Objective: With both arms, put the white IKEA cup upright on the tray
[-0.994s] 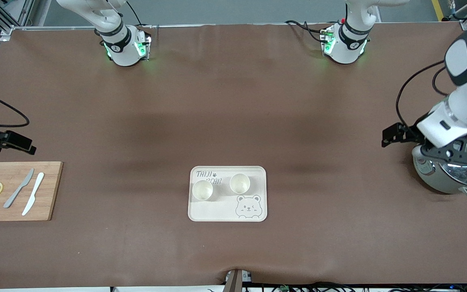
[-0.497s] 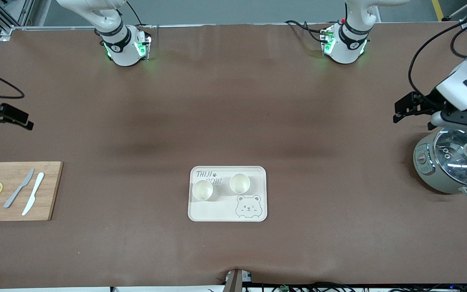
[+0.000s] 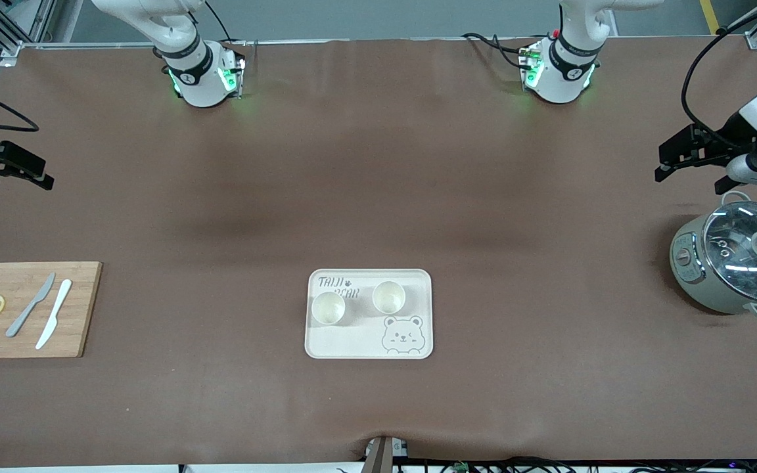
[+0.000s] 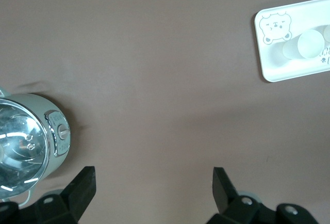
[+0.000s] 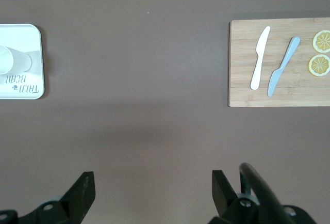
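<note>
Two small white round cups (image 3: 328, 308) (image 3: 388, 297) stand upright on the cream rectangular tray (image 3: 368, 343). The left gripper (image 4: 152, 190), over the bench near the pot, and the right gripper (image 5: 151, 190), near the wooden board, have empty jaws apart. A careless swing back could knock a cup over.

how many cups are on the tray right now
2. Both stand upright on the tray: one cup toward the right arm's end, the other cup beside it, above the bear drawing.

Two white cups (image 3: 328, 307) upright on cream tray (image 3: 352, 345).

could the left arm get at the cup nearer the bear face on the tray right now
Probably yes: the left gripper hangs open above bare table beside the pot, and nothing stands between it and that cup.
</note>
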You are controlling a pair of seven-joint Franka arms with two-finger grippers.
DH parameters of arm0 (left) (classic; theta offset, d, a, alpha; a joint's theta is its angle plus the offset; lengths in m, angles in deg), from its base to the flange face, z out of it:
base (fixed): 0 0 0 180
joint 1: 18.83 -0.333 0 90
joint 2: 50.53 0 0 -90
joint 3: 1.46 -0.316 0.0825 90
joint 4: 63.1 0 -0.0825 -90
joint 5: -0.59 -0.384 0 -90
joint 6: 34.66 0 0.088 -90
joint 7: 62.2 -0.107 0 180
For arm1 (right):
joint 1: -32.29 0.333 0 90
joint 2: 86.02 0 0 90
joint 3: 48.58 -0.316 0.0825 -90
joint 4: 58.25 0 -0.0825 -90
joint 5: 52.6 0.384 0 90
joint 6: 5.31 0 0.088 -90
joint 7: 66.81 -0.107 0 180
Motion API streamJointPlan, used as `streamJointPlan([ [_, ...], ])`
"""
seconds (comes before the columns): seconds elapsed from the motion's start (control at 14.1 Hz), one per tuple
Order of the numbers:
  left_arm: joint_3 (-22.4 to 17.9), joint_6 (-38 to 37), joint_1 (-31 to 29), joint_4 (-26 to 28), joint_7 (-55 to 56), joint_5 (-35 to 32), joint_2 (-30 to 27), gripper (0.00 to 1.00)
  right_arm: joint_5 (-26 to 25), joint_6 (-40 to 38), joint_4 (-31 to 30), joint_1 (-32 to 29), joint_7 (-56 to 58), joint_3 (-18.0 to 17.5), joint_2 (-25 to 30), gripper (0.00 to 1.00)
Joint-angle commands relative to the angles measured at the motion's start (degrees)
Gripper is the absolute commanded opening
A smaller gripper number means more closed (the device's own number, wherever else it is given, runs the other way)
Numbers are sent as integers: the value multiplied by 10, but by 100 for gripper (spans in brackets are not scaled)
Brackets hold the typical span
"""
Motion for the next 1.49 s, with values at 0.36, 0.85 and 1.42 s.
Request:
streamJointPlan([
  [0.36, 5, -47, 0, -39, -18, -54, 37, 100, -6, -14, 10, -9, 6, -7, 11, 100],
  [0.85, 5, -47, -4, -39, -10, -47, 42, 100, -11, 24, 6, -6, 0, -10, 11, 100],
  [1.42, 4, -47, -4, -39, -6, -48, 40, 100, -17, 21, 5, -4, -1, -10, 11, 100],
])
